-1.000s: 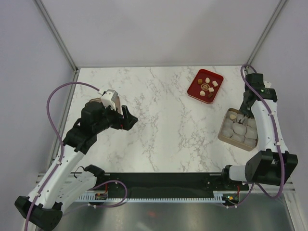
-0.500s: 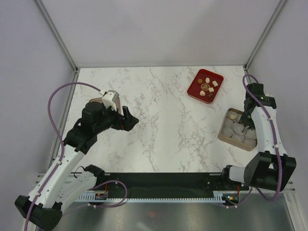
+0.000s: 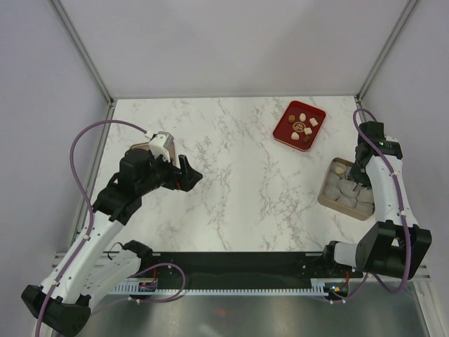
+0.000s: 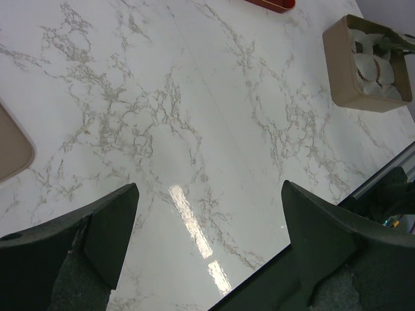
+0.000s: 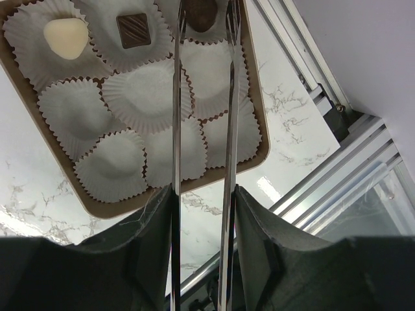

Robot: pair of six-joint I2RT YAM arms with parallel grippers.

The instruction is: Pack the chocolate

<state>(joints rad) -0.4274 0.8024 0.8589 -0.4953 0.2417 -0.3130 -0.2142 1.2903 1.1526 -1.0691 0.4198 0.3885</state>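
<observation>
I am holding my right gripper (image 5: 205, 19) over the tan box (image 5: 259, 133), its thin fingers (image 5: 176, 129) standing slightly apart around a round dark chocolate (image 5: 198, 13) sitting inside, not pinching it. More chocolates (image 3: 302, 125) are lying on the red tray (image 3: 284, 130). My left gripper (image 4: 207, 194) is hovering over the marble table (image 4: 194, 97), fingers spread wide.

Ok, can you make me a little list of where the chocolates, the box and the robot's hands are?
box: tan, lined with paper cups
in the box: white chocolate, dark square, brown one
right gripper: thin tongs on either side of the brown one, a gap on one side
left gripper: open, empty, above the table
red tray: several chocolates in it
</observation>
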